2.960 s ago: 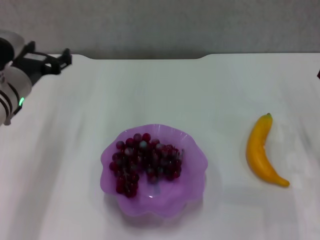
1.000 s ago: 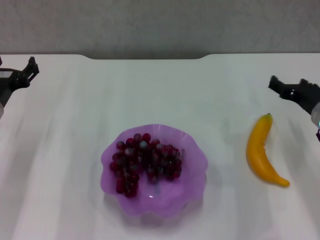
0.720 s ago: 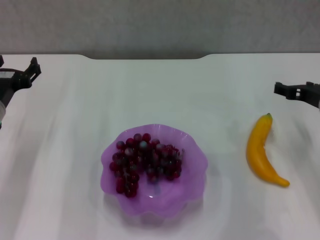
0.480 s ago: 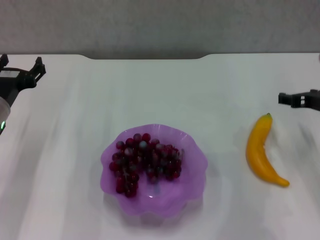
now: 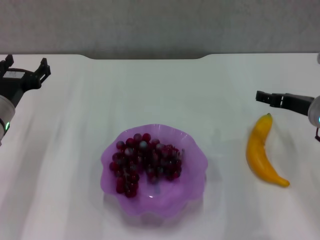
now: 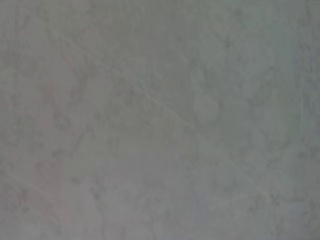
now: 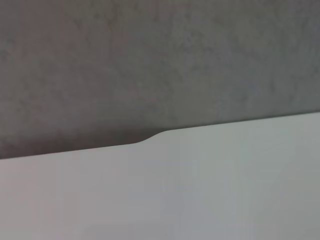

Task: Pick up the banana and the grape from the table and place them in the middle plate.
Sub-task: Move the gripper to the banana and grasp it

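White table (image 5: pixel 165 90) with a rounded notch on its far edge, grey wall behind; one surface, bearing everything. One purple scalloped plate (image 5: pixel 192 170) near the front centre, set within reach of both arms; one bunch of grapes (image 5: pixel 145 161) already lying inside it, so half the task judged done. One banana (image 5: pixel 260 152) on the bare table to the right of the plate, well apart from it, stem pointing away, not yet moved. Two grippers: left gripper (image 5: pixel 24 70) at the far left edge, above the table and far from both fruits, fingers spread open and empty, judged idle; right gripper (image 5: pixel 272 98) just beyond the banana's stem, not touching it, probably lining up for a grasp; jaw state cannot be told. Wrist views: wall only on the left; wall and table edge on the right.
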You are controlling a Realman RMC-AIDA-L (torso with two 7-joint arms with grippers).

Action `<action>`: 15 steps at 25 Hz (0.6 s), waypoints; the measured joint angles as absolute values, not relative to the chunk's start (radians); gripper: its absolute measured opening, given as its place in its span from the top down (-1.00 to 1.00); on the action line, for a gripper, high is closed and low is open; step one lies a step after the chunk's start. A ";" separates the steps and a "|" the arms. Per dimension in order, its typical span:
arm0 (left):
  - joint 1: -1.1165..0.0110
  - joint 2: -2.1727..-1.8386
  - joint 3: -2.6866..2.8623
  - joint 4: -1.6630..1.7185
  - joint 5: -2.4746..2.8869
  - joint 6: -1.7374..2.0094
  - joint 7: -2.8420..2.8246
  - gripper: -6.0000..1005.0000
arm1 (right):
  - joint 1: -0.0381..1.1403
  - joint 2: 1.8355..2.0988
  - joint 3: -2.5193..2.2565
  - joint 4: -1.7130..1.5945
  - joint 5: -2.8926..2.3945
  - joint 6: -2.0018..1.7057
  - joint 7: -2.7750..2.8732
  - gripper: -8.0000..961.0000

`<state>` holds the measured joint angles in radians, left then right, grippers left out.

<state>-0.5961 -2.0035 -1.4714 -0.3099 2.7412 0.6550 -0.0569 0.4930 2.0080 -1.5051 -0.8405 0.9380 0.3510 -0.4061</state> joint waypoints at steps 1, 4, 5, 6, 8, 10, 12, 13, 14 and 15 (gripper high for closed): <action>-0.597 -2.004 -1.471 -0.310 2.741 0.655 -0.055 -0.77 | 0.488 2.008 -1.511 -0.832 0.982 0.343 -0.433 -0.81; -0.598 -2.006 -1.471 -0.311 2.741 0.655 -0.051 -0.77 | 0.483 2.009 -1.517 -0.789 1.060 0.322 -0.478 -0.81; -0.599 -2.006 -1.471 -0.311 2.741 0.655 -0.050 -0.77 | 0.484 2.009 -1.516 -0.770 1.076 0.317 -0.487 -0.81; -0.599 -2.007 -1.470 -0.312 2.741 0.654 -0.050 -0.77 | 0.485 2.009 -1.513 -0.754 1.083 0.314 -0.491 -0.81; -0.602 -2.007 -1.470 -0.312 2.741 0.654 -0.050 -0.77 | 0.487 2.009 -1.513 -0.729 1.091 0.307 -0.492 -0.81; -0.606 -2.009 -1.470 -0.313 2.741 0.654 -0.050 -0.77 | 0.488 2.010 -1.526 -0.715 1.102 0.298 -0.497 -0.81; -0.611 -2.013 -1.469 -0.313 2.741 0.653 -0.049 -0.77 | 0.492 2.010 -1.553 -0.709 1.124 0.287 -0.504 -0.81; -0.611 -2.013 -1.469 -0.313 2.741 0.653 -0.049 -0.77 | 0.496 2.011 -1.573 -0.707 1.144 0.281 -0.506 -0.80; -0.612 -2.013 -1.469 -0.313 2.741 0.653 -0.049 -0.77 | 0.500 2.011 -1.595 -0.704 1.164 0.277 -0.507 -0.80; -0.612 -2.013 -1.469 -0.313 2.741 0.653 -0.049 -0.77 | 0.503 2.011 -1.611 -0.701 1.184 0.270 -0.507 -0.80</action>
<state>-0.6115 -2.0134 -1.4695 -0.3129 2.7412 0.6535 -0.0493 0.5028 2.0112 -1.6108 -0.7007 1.1838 0.2703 -0.5072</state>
